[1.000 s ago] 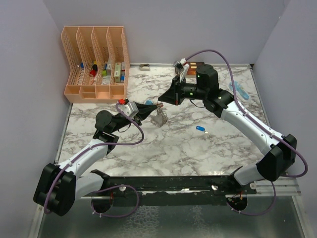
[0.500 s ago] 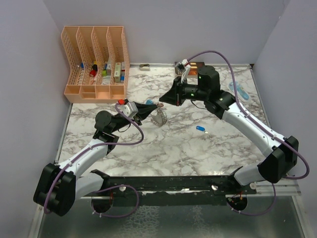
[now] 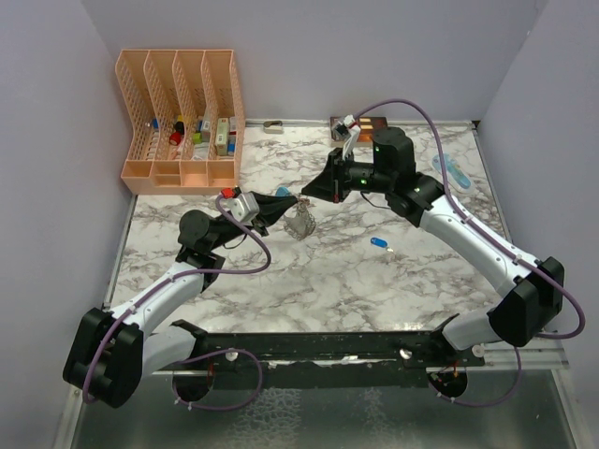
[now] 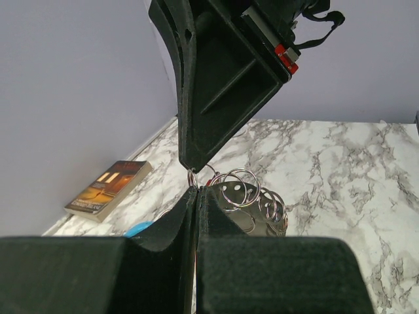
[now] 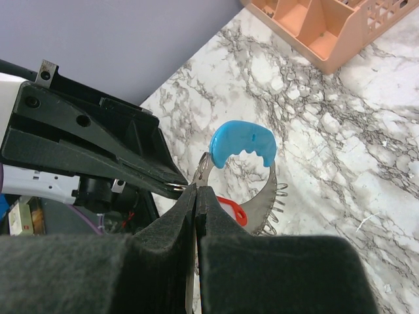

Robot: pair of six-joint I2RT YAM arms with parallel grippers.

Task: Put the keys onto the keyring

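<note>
Above the table [image 3: 309, 285], far from edges, both jaws pinch the keyring [image 3: 301, 222]

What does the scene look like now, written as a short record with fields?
left gripper: shut, pinching a ring of the keyring
right gripper: shut on the same keyring, tip to tip with the left one
red tag: at the bunch, beside the light-blue strap
blue key: lying alone on the table, apart from both grippers
organizer: far left corner of the table
</note>
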